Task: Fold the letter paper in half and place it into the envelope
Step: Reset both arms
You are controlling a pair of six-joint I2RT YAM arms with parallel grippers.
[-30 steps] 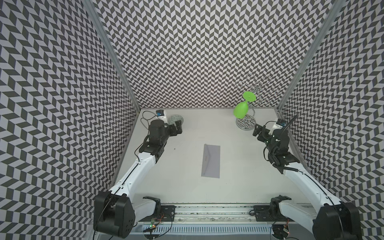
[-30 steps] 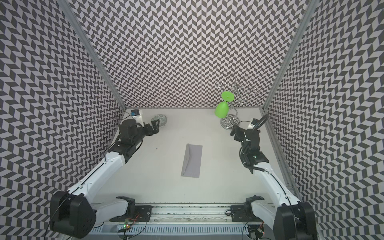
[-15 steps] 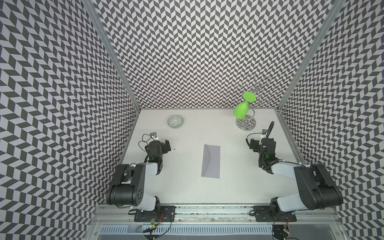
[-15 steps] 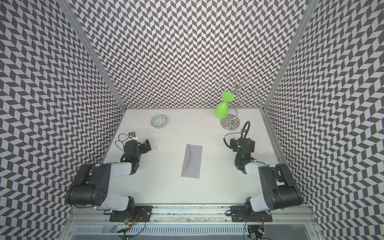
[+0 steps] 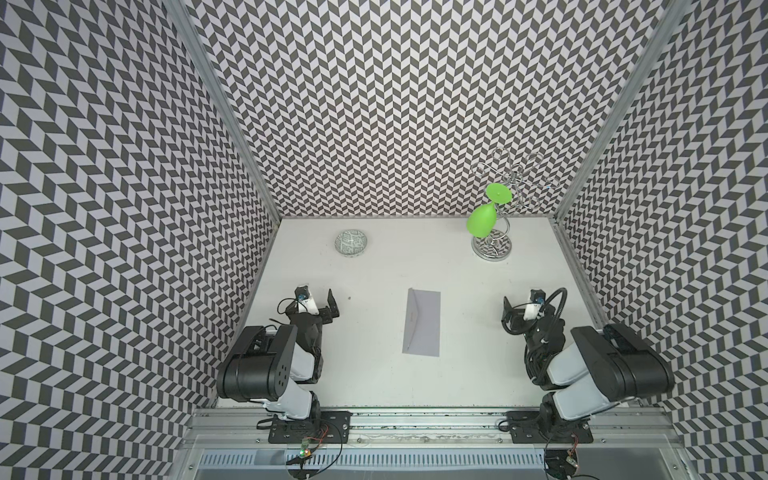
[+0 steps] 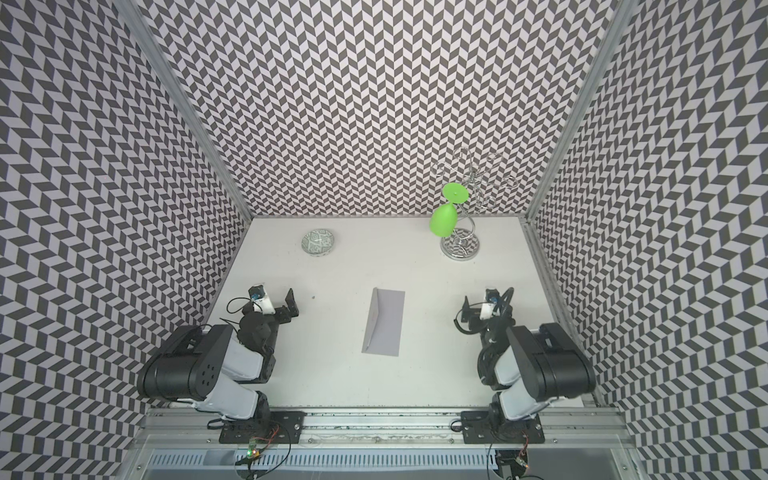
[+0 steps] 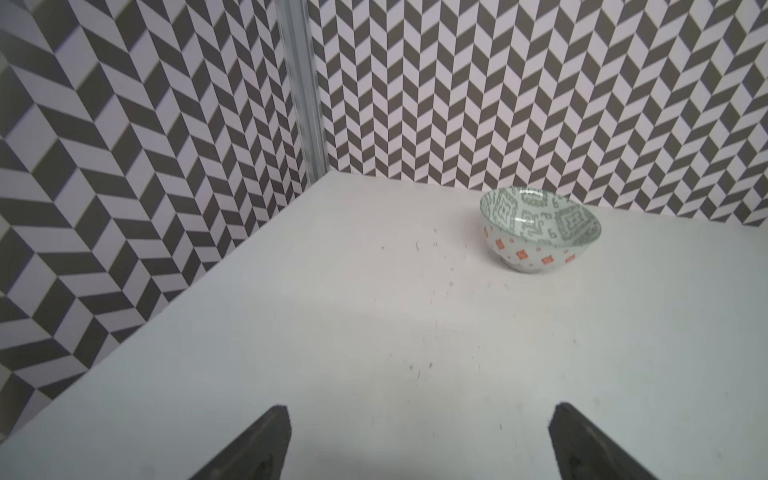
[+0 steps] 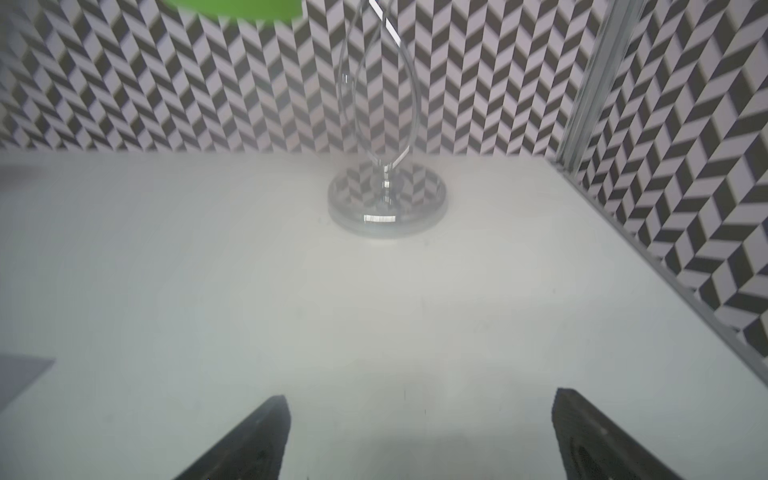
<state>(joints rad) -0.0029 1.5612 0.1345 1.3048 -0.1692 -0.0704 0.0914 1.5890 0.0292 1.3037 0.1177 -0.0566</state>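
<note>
For both arms: folded back tight over the bases at the table's (image 5: 374,257) front corners, wrists low. On left gripper (image 7: 420,409) and right gripper (image 8: 419,397) alike: jaws spread wide, empty, aimed at the far edge. Between them, mid-table, lying flat: the envelope (image 5: 422,322).

A robotics laboratory test cell is indicated. A white table (image 5: 478,374) is enclosed on three sides by walls (image 5: 395,104) papered in a grey-and-white chevron pattern and joined at the far corners by aluminium posts (image 5: 228,112). Along the table's near edge an aluminium rail (image 5: 415,419) is fixed, to which the left arm (image 5: 266,365) and the right arm (image 5: 602,365) are bolted. A lit circuit board (image 5: 305,455) and bare wiring are left exposed below it.
</note>
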